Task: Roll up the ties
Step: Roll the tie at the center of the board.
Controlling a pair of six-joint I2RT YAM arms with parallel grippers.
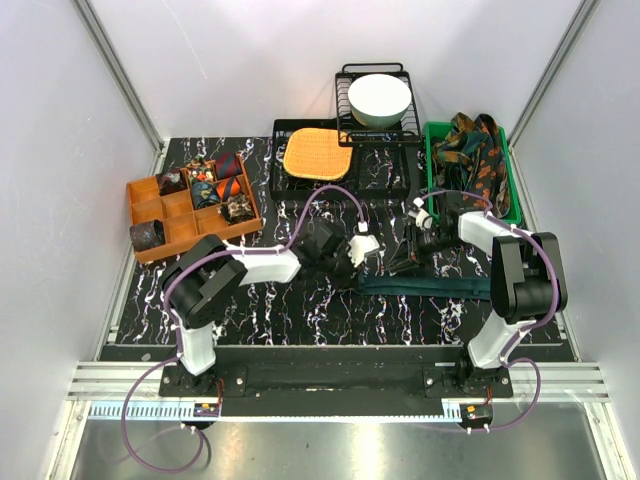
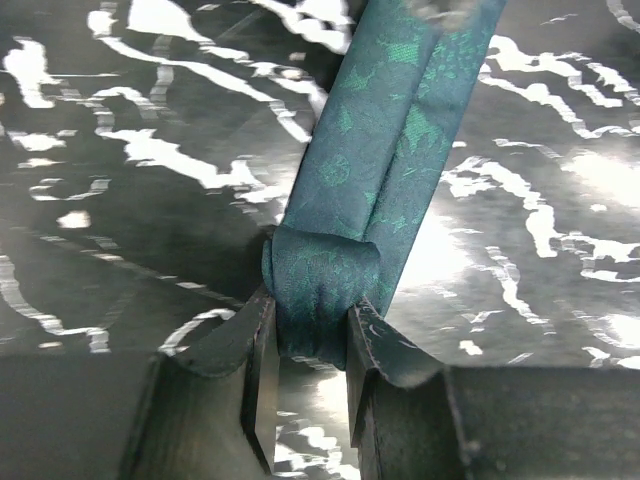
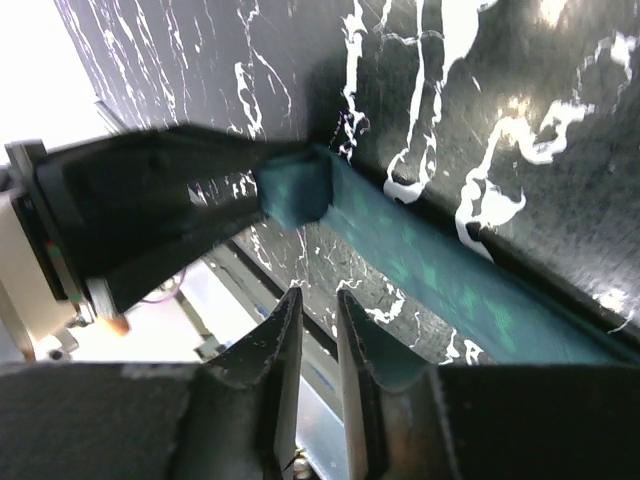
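A patterned dark teal tie (image 1: 440, 287) lies flat across the front middle of the black marbled table. My left gripper (image 1: 352, 272) is shut on its left end, which is folded into a small roll (image 2: 312, 290) between the fingers (image 2: 262, 360); the rest of the tie (image 2: 390, 150) runs away from them. My right gripper (image 1: 402, 264) hovers just behind the tie, close to the left one. Its jaws (image 3: 318, 310) are almost shut with a narrow gap and hold nothing. The right wrist view shows the rolled end (image 3: 292, 190) and the flat strip (image 3: 440, 270).
An orange compartment tray (image 1: 150, 200) at the left holds several rolled ties (image 1: 215, 183). A green bin (image 1: 505, 165) at the back right holds patterned ties (image 1: 470, 145). A black wire rack (image 1: 385, 170) carries an orange woven mat (image 1: 316, 155); a white bowl (image 1: 378, 98) sits behind.
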